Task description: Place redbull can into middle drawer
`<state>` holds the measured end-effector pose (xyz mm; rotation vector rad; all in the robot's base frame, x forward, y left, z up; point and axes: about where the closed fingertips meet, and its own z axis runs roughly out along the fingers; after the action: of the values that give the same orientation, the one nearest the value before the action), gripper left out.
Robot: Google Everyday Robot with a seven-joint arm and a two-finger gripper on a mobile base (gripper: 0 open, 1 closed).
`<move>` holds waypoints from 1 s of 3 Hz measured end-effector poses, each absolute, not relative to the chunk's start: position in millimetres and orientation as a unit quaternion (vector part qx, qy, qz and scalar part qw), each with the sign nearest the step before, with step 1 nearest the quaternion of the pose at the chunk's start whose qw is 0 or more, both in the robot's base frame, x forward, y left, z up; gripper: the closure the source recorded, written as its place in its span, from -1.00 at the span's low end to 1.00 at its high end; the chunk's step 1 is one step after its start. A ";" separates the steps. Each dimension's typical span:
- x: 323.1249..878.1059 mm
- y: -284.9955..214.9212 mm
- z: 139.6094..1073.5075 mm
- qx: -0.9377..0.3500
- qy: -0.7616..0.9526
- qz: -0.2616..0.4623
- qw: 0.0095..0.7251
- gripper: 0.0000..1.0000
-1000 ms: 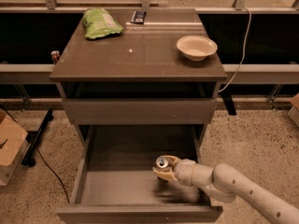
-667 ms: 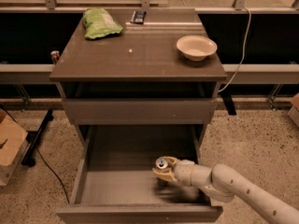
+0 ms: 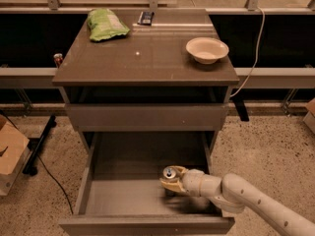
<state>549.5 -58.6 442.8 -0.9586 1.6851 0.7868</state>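
Note:
The middle drawer (image 3: 106, 195) is pulled wide open under the cabinet, its grey floor showing. The redbull can (image 3: 170, 174) stands upright inside it, right of centre, with its shiny silver top and pull tab facing up. My gripper (image 3: 171, 180) reaches in from the lower right on a white arm. Its tan fingers (image 3: 170, 185) wrap around the can's body, starting to open. The can's lower part is hidden by the fingers, so I cannot tell whether it rests on the drawer floor.
A closed drawer front (image 3: 147, 117) sits above the open one. On the cabinet top (image 3: 142, 58) lie a green chip bag (image 3: 106, 24), a white bowl (image 3: 207, 49) and a small dark object (image 3: 145, 17). A small red can (image 3: 58, 59) stands behind left. A cardboard box (image 3: 10, 151) is at left.
The gripper and can stay almost in place inside the drawer; only the fingers start to open between the frames.

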 end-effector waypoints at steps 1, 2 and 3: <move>549.3 -56.6 442.8 -0.397 0.696 0.327 0.501 0.21; 549.0 -54.4 442.9 -0.398 0.695 0.328 0.500 -0.26; 548.8 -52.3 443.0 -0.399 0.695 0.330 0.500 -0.72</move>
<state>548.8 -52.3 443.0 -0.9639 1.6799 0.7972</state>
